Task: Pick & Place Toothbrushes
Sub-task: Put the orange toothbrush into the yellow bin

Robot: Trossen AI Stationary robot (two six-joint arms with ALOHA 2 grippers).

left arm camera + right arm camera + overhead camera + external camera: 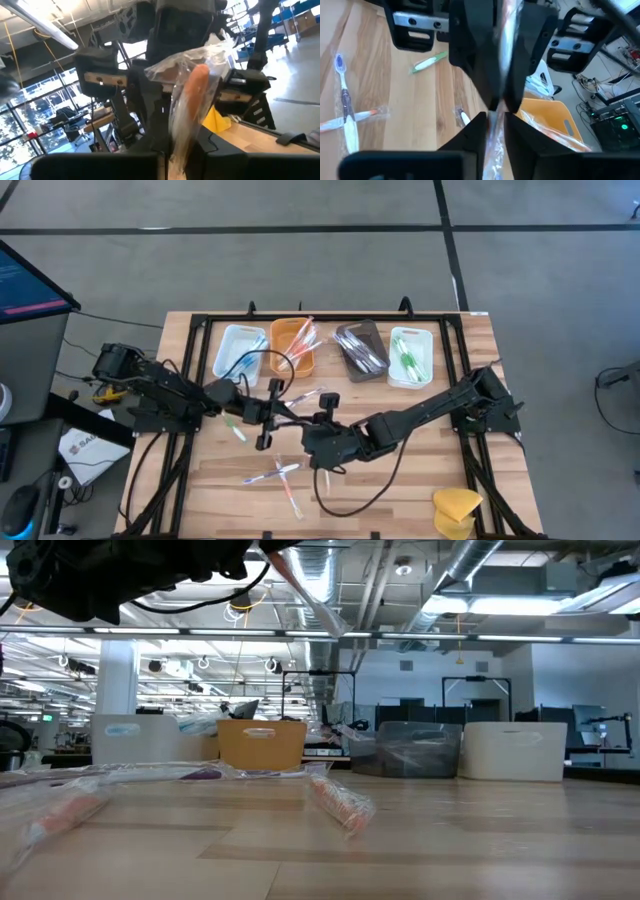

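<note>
Where both grippers meet, left gripper (pixel 272 408) clamps wrapped toothbrush (pixel 192 107), right gripper (pixel 495 117) grip unclear.

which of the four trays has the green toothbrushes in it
The white tray at the right end of the row; green toothbrushes lie inside. The others are pale blue, orange and dark grey.

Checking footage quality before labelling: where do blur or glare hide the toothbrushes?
Low view: the wrapped toothbrushes near the lens are soft; ceiling lights glare. Left wrist view: the orange toothbrush in the left gripper is blurred. High view: evenly lit.
</note>
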